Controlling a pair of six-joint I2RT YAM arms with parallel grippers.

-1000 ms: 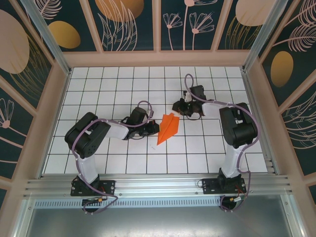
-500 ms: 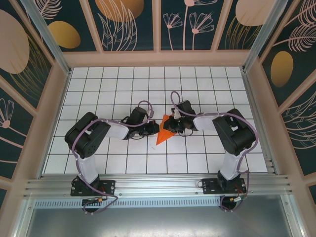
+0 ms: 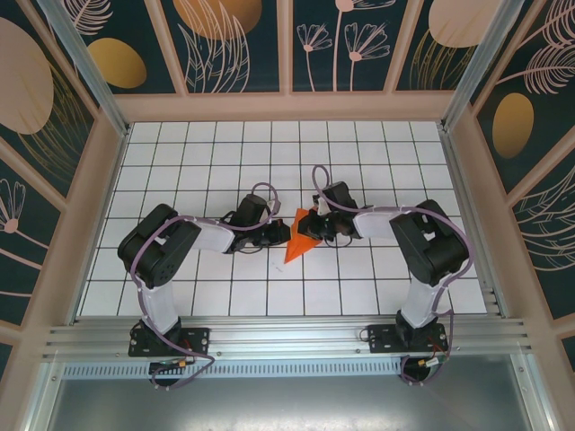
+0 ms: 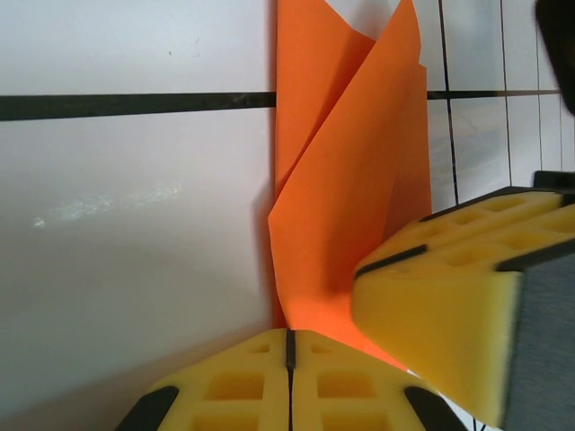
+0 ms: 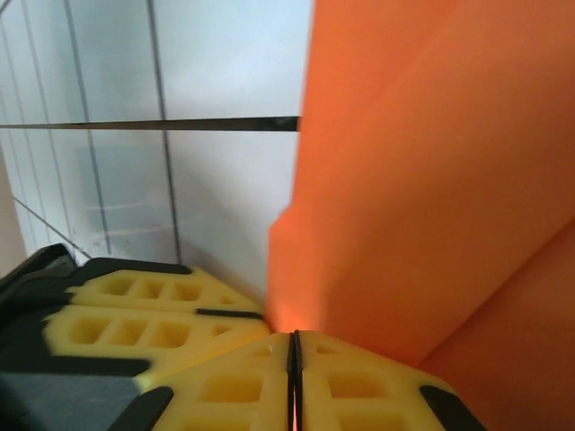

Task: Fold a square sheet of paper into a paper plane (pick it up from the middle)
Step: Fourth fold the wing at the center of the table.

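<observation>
Over the last second the right arm (image 3: pixel 422 233) has swung in from the far side, bringing the right gripper (image 5: pixel 294 346) onto the paper plane (image 3: pixel 301 241); the left arm (image 3: pixel 171 247) has not shifted. Both pairs of yellow pads (image 4: pixel 234 386) are pressed together, the left at an edge of the orange paper and the right pressing on top of it, with the left gripper (image 4: pixel 289 355) opposite the right. Probably one anchors the paper while the other sets a crease. The plane lies mid-way across the white tiled table (image 3: pixel 180 180), its point toward the arms' bases. No brand or writing is legible.
</observation>
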